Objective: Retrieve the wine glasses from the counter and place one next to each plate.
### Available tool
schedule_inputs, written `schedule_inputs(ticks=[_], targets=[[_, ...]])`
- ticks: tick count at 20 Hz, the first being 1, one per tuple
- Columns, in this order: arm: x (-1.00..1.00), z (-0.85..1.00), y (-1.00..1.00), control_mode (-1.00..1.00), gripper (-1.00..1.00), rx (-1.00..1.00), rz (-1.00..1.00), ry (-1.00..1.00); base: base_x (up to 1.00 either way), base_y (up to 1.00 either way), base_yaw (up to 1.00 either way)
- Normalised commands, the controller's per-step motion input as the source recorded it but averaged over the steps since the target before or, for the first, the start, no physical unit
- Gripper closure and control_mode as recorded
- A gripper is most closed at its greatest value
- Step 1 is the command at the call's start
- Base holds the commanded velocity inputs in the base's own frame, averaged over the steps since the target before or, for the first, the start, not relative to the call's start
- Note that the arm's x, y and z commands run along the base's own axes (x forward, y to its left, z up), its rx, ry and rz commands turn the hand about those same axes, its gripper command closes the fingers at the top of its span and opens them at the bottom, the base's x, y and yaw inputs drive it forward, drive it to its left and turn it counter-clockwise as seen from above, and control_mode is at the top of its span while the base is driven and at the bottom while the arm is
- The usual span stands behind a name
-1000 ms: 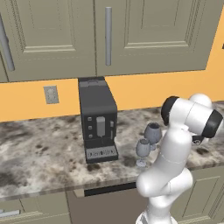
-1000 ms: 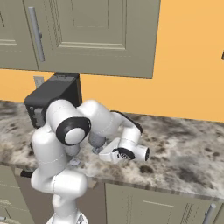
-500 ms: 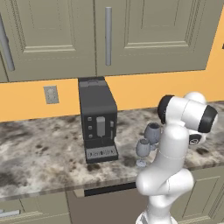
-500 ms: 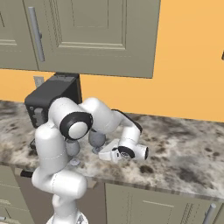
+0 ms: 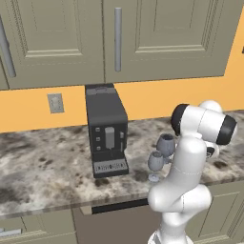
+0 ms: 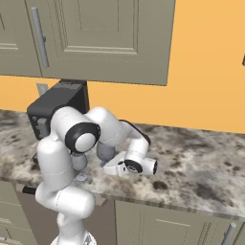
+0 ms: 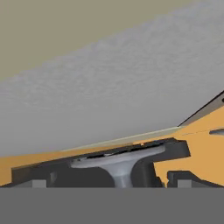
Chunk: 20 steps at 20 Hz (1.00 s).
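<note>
Two grey-blue wine glasses stand on the speckled counter (image 5: 47, 171) right of a black coffee machine (image 5: 107, 131). One (image 5: 166, 143) is farther back, the other (image 5: 155, 162) nearer the front edge. From the right I see them as glass (image 6: 106, 152) and glass (image 6: 79, 162). My gripper (image 6: 109, 167) lies low over the counter (image 6: 201, 162), pointing at the nearer-to-hand glass. In the rolled hand view the gripper (image 7: 111, 183) is open, and a glass's round base (image 7: 118, 159) and stem sit between its fingertips (image 7: 37, 183). The plates are out of view.
The coffee machine (image 6: 55, 107) stands just left of the glasses. Olive-grey upper cabinets (image 5: 119, 38) hang above the orange wall. A wall socket (image 5: 55, 103) sits left of the machine. My own white arm (image 5: 190, 181) blocks part of the glasses in the left base view.
The hand has slid a little left along the counter toward the glasses, and the arm's elbow has swung slightly left. The jaws stay open and the glasses have not moved.
</note>
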Motion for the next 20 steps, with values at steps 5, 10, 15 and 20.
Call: schedule_inputs(ticks=[5,10,15,20], targets=[[0.07,-0.07,0.22,-1.0,-1.0,0.0,0.0,0.0,0.0,0.0,0.0],[0.04,-0.12,0.17,-1.0,1.0,0.01,0.0,0.0,0.0,0.0,0.0],[-0.02,0.0,0.0,-1.0,1.0,0.03,0.0,-0.03,0.0,0.0,0.0],[-0.16,0.23,-0.15,-1.0,1.0,0.03,-0.02,-0.06,0.0,0.0,0.0]])
